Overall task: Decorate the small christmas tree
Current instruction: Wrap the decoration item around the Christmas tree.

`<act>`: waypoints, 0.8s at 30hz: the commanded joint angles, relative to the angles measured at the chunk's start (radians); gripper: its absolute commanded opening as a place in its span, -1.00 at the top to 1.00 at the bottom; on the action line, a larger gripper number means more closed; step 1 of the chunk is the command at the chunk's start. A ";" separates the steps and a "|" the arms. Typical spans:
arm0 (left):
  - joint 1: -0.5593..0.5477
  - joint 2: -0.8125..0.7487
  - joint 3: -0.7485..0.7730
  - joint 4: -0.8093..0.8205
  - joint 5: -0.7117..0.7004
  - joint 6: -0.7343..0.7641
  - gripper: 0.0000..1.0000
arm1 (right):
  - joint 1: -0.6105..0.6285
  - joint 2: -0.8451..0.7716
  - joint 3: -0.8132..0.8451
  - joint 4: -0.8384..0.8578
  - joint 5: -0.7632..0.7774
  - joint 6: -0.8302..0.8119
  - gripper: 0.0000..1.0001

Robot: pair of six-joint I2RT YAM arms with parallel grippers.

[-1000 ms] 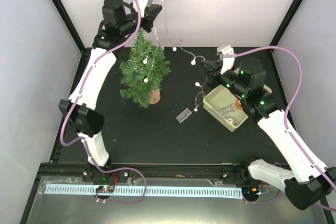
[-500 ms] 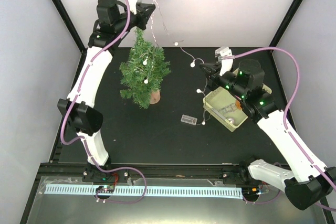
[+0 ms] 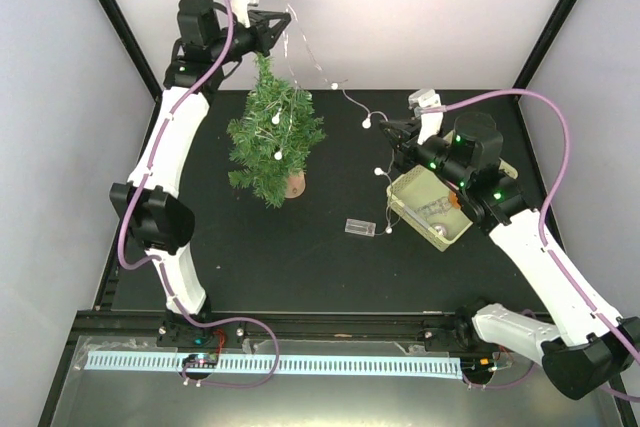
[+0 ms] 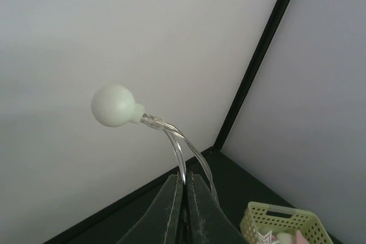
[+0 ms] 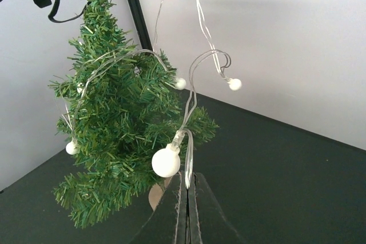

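The small christmas tree [image 3: 272, 137] stands at the back left on its light-wood stump, with part of a string of white bulb lights [image 3: 345, 95] draped over it. It also shows in the right wrist view [image 5: 114, 124]. My left gripper [image 3: 285, 19] is high above the treetop, shut on the light string's wire [image 4: 182, 170] just below a white bulb [image 4: 112, 106]. My right gripper [image 3: 390, 132] is to the right of the tree, shut on the wire [image 5: 187, 167] beside another bulb [image 5: 166, 162]. The string hangs between both grippers.
The string's clear battery box [image 3: 359, 228] lies on the black mat right of the tree. A pale yellow perforated basket [image 3: 432, 207] with small ornaments sits under my right arm; it also shows in the left wrist view [image 4: 280, 227]. White walls and black frame posts enclose the back.
My left gripper has moved slightly down and to the left with the string. The battery box has slid a little to the right. My right gripper has barely moved.
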State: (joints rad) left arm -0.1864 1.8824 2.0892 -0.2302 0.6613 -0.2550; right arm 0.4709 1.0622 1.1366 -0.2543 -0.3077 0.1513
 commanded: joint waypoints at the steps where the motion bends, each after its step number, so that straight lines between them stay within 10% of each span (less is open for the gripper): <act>1: 0.019 0.025 -0.014 0.035 0.060 -0.054 0.91 | 0.003 0.016 -0.003 0.033 -0.023 -0.011 0.98; 24: 0.095 0.027 -0.239 0.107 0.156 -0.072 0.87 | 0.003 0.088 0.045 0.043 -0.032 0.008 0.98</act>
State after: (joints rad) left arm -0.1078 1.9377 1.8809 -0.1661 0.7883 -0.3172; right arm 0.4709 1.1416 1.1389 -0.2428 -0.3214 0.1555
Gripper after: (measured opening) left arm 0.062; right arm 0.015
